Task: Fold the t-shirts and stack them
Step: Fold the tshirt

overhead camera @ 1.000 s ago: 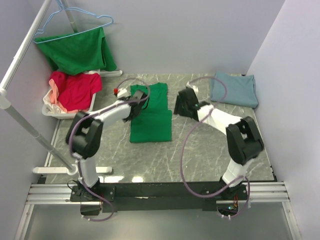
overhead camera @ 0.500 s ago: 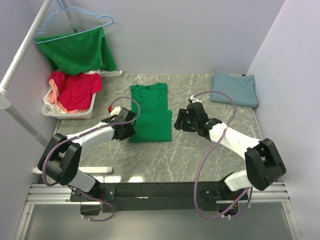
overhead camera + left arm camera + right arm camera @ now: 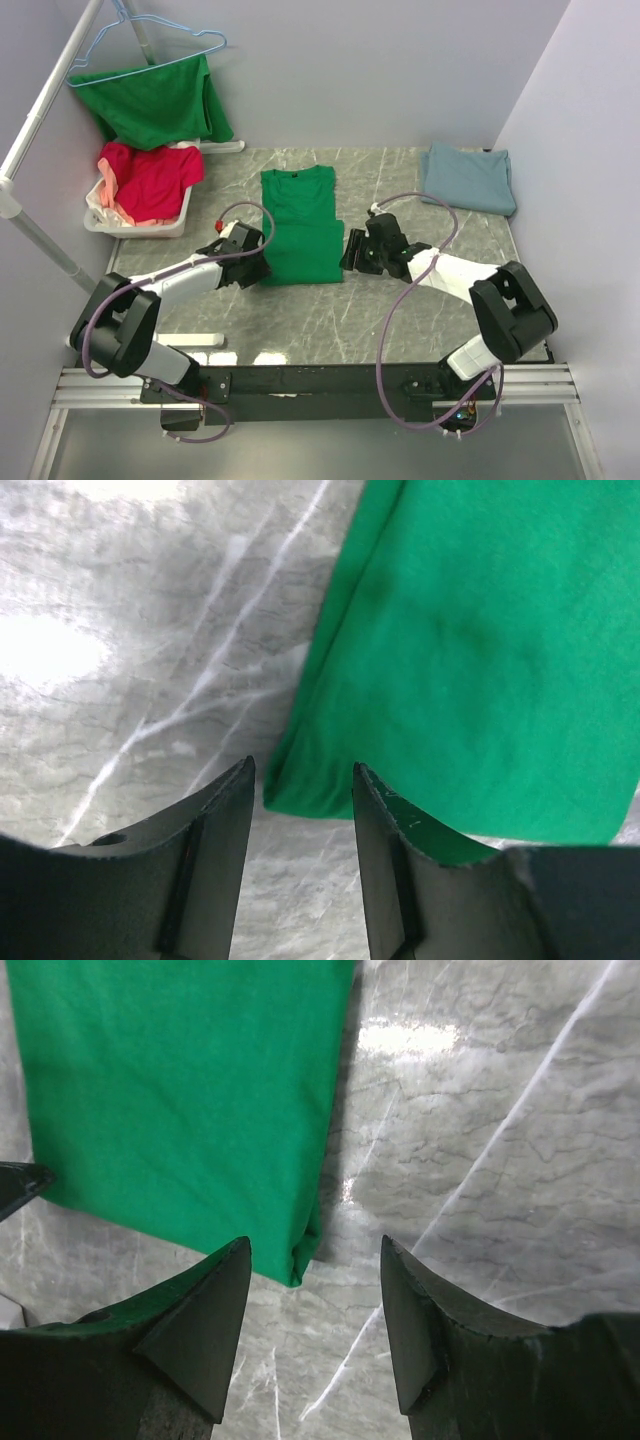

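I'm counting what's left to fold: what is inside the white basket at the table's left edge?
A red t-shirt lies crumpled on top, spilling over the basket rim, with pink cloth showing at its left side. Anything beneath them is covered.

T-shirt (image 3: pixel 300 225) on table (image 3: pixel 330 320), centre

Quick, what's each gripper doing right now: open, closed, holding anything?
Left gripper: open, holding nothing, at a near corner of the green t-shirt.
Right gripper: open, holding nothing, at its other near corner.
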{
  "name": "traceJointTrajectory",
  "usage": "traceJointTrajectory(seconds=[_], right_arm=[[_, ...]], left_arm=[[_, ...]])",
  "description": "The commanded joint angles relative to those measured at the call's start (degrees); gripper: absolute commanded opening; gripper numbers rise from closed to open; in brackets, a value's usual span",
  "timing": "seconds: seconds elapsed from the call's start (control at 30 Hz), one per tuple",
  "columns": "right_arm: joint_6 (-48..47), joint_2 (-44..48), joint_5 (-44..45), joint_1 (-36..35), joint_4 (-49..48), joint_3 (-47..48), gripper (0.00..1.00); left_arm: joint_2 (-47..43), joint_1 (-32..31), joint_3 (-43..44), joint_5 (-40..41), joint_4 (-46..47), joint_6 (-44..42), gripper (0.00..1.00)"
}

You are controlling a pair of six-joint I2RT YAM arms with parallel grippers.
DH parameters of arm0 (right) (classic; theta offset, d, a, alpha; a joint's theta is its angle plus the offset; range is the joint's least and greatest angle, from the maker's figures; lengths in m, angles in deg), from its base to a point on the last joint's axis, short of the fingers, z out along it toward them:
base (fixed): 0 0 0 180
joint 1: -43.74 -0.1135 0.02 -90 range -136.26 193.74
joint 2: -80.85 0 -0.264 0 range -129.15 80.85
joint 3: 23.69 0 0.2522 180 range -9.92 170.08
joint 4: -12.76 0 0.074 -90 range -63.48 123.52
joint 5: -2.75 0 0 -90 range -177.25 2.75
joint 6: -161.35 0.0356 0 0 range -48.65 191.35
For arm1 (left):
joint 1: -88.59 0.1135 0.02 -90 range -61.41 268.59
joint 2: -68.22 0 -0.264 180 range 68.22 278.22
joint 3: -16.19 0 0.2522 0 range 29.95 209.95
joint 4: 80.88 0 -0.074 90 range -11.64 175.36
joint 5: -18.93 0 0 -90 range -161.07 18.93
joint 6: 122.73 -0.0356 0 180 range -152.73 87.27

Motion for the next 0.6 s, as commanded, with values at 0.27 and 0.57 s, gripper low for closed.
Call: traceJointTrajectory(seconds=[0.27,0.57], right_arm=[[2.2,-4.0,-3.7,-0.8,-6.0,-0.5,0.59],[3.7,-5.5,-5.6,-2.9,-7.0,-1.2,0.54]], left_arm=[[0.5,0.7,-2.2,-2.7,2.1,-0.2,0.40],[2.6,0.7,-2.2,-1.9,2.1,-0.2,0.14]])
